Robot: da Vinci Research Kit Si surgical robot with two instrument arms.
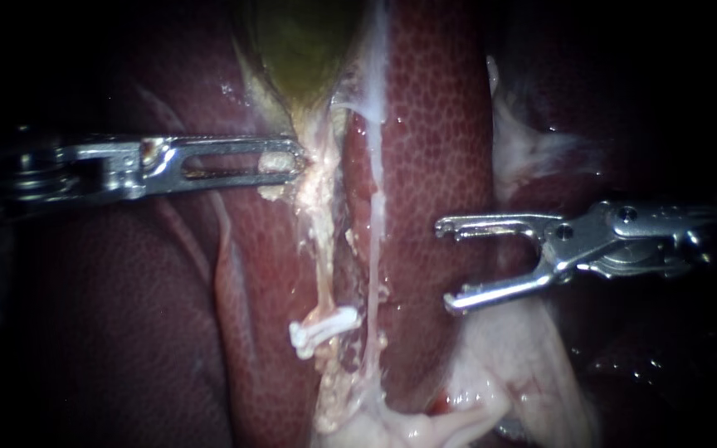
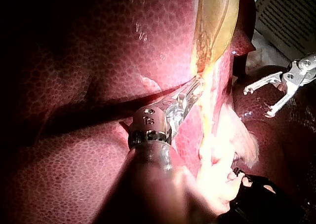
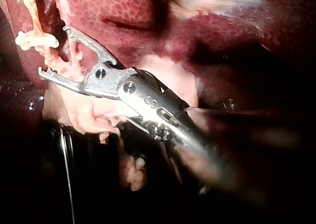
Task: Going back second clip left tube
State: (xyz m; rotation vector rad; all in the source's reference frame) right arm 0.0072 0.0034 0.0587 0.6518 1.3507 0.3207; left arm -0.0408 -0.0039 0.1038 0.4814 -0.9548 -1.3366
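Darkness rings the endoscope view; the liver (image 1: 433, 124) fills its lit middle, with the greenish gallbladder (image 1: 304, 41) at the far edge. The left instrument (image 1: 288, 159) has its long slotted jaws clenched on the pale tissue (image 1: 313, 178) just under the gallbladder. By my reading this pull holds the strands taut and exposed. The left tube (image 1: 323, 265) runs nearward from that grip, the thinner right tube (image 1: 373, 241) just beside it. A white clip (image 1: 325, 326) sits across the left tube near its near end. I make out one clip only; whether another lies against it I cannot tell. The right instrument (image 1: 446, 265) hangs over the liver, right of both tubes and apart from them, its jaws spread wide and empty, which suits a retreat.

In the left wrist view a printed sheet (image 2: 289, 14) shows beyond the liver (image 2: 89, 61). The left instrument (image 2: 191, 92) bites tissue right under the gallbladder (image 2: 215, 21); the right instrument (image 2: 257, 102) gapes beside it. Glare washes out the tubes, and a black object (image 2: 261, 199) beside the shaft is unclear.

In the right wrist view the right instrument (image 3: 54, 51) gapes over the liver (image 3: 148, 17) — the clip (image 3: 32, 39) lies just ahead of its tips. Much beneath the shaft is lost in shadow.
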